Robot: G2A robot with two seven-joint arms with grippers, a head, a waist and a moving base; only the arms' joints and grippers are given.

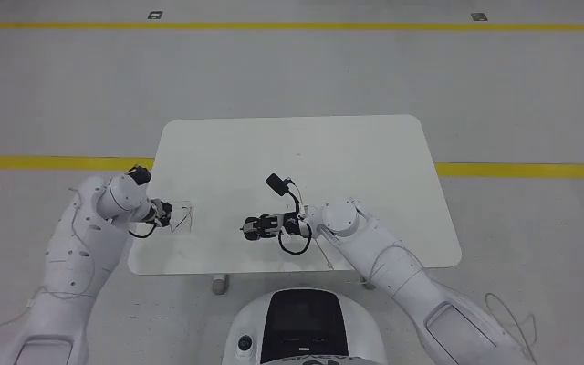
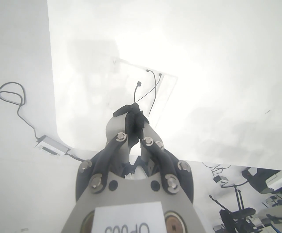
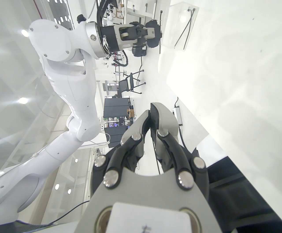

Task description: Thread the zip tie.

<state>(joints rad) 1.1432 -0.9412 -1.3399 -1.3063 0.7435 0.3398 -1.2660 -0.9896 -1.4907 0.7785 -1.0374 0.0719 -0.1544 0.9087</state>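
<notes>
My left gripper (image 1: 167, 215) (image 2: 135, 110) hovers at the table's left edge, shut on a black zip tie (image 2: 136, 92). The tie sticks out past the fingertips and ends in its small square head. In the right wrist view this gripper (image 3: 157, 33) holds the tie (image 3: 160, 15) upright just beside a clear tray (image 3: 191, 26). Two more black zip ties (image 2: 154, 92) (image 3: 184, 31) lie crossed in that tray (image 2: 169, 92). My right gripper (image 1: 246, 227) (image 3: 151, 112) is near the front middle of the table, pointing toward the left gripper, pads pressed together with nothing visible between the tips.
The white table (image 1: 365, 164) is bare apart from the clear tray (image 1: 185, 216) at its left edge. A power adapter (image 2: 51, 146) with a looping cable lies on the floor below the table's corner. Chairs and equipment stand farther off.
</notes>
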